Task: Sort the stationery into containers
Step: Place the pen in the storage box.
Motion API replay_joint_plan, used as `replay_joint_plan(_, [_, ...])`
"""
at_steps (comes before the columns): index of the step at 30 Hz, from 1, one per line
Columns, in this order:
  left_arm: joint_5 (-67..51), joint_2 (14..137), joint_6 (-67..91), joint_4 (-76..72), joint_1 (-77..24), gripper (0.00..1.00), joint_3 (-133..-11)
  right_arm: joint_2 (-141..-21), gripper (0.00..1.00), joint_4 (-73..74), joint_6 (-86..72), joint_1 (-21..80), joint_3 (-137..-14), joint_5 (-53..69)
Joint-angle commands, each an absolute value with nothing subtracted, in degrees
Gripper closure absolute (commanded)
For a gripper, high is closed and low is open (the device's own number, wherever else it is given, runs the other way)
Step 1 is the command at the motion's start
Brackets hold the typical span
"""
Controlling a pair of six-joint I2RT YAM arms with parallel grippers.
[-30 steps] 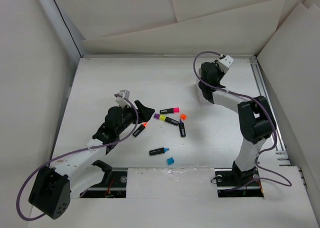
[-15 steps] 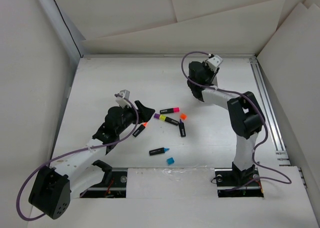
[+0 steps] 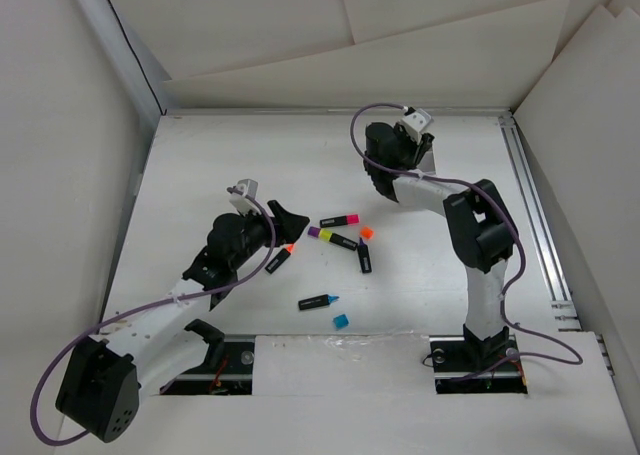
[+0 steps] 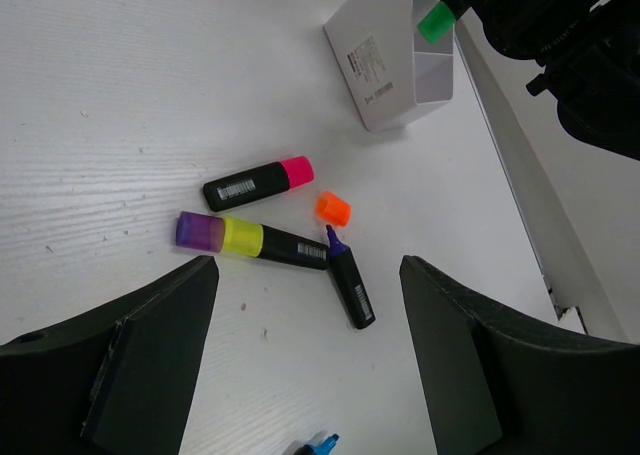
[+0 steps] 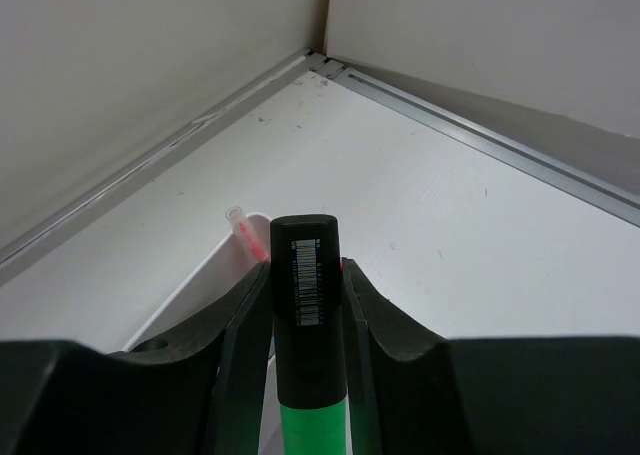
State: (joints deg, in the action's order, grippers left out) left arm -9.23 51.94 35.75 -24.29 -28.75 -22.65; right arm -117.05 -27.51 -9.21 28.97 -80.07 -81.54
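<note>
My right gripper [image 5: 305, 275] is shut on a black-barrelled highlighter with a green cap [image 5: 305, 320], held upright over the white box [image 5: 195, 280]. A thin pink pen [image 5: 246, 235] stands in that box. The left wrist view shows the same box [image 4: 385, 70] with the green cap [image 4: 435, 21] above it. My left gripper [image 4: 308, 270] hangs open and empty over loose highlighters: a pink-capped one [image 4: 258, 182], a purple-and-yellow one [image 4: 250, 240], an uncapped purple-tipped one [image 4: 349, 287] and an orange cap [image 4: 333, 208]. In the top view an orange-tipped highlighter [image 3: 280, 259] lies beside the left gripper [image 3: 285, 217].
A blue-tipped highlighter [image 3: 318, 301] and a loose blue cap [image 3: 341, 321] lie nearer the arm bases. White walls enclose the table on the left, back and right, with a metal rail [image 3: 535, 210] along the right edge.
The right arm has swung left along the back of the table, carrying the green highlighter. The left arm and the loose highlighters have not moved.
</note>
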Motion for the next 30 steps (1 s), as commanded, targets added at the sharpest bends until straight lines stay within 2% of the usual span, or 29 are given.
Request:
replay_joint_plan(1, [-9.67,50.54,34.72,-26.02,-28.48,0.29,-24.96,-117.16,0.81,-29.88,-8.26,29.53,-82.01,-83.76])
replay_joint_plan(4, [-9.67,50.54,34.72,-26.02,-28.48,0.29,-24.96,-117.16,0.75,-29.88,-8.26,29.53,-82.0,-83.76])
replay_joint_plan(14, [-9.67,50.54,34.72,-26.02,-28.48,0.29,-24.96,-116.64,0.67,-29.88,-7.73,30.06,-81.47,-83.76])
replay_joint_plan(19, [-9.15,50.54,34.72,-26.02,-28.48,0.29,-24.96,-116.63,0.57,-29.88,-7.73,30.06,-80.95,-83.23])
replay_joint_plan(26, [-9.14,50.54,34.72,-26.02,-28.48,0.29,-24.43,-116.1,0.53,-29.88,-7.73,30.06,-79.9,-83.23])
replay_joint_plan(30, [-9.14,50.54,34.72,-26.02,-28.48,0.29,-24.43,-111.55,0.53,-29.88,-7.73,30.67,-77.71,-83.23])
